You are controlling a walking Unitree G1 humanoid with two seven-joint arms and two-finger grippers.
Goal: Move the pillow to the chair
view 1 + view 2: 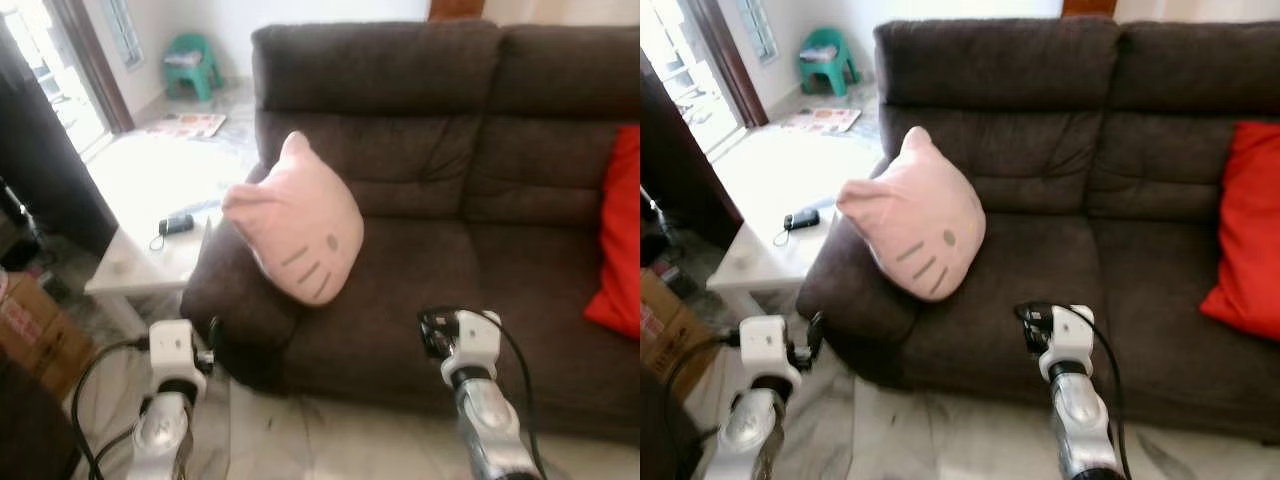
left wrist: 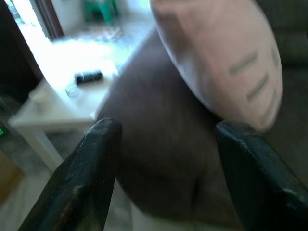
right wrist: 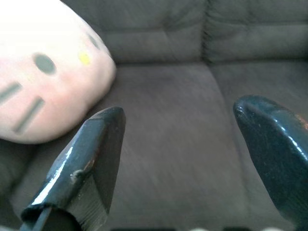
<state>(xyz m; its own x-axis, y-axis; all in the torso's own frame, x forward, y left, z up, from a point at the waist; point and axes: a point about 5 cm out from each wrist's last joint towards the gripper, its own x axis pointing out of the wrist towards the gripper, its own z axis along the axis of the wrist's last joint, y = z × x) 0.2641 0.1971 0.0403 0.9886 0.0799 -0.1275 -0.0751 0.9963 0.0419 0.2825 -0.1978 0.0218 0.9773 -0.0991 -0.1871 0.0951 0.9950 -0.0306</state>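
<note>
A pink cat-face pillow (image 1: 296,219) leans on the left armrest of the dark brown sofa (image 1: 420,150), tilted, with its whiskers and nose facing me. My left gripper (image 2: 166,173) is open and points at the armrest below the pillow (image 2: 221,57). My right gripper (image 3: 180,163) is open too, aimed at the seat cushion to the right of the pillow (image 3: 43,72). Both arms are raised in front of the sofa, the left wrist (image 1: 176,350) near the armrest's front and the right wrist (image 1: 462,345) before the seat. A small green chair (image 1: 190,62) stands far back on the left.
A red cushion (image 1: 620,235) lies at the sofa's right end. A white low table (image 1: 150,200) with a small dark object (image 1: 176,224) stands left of the armrest. A cardboard box (image 1: 30,330) sits on the floor at left. A doorway (image 1: 40,60) is bright beyond.
</note>
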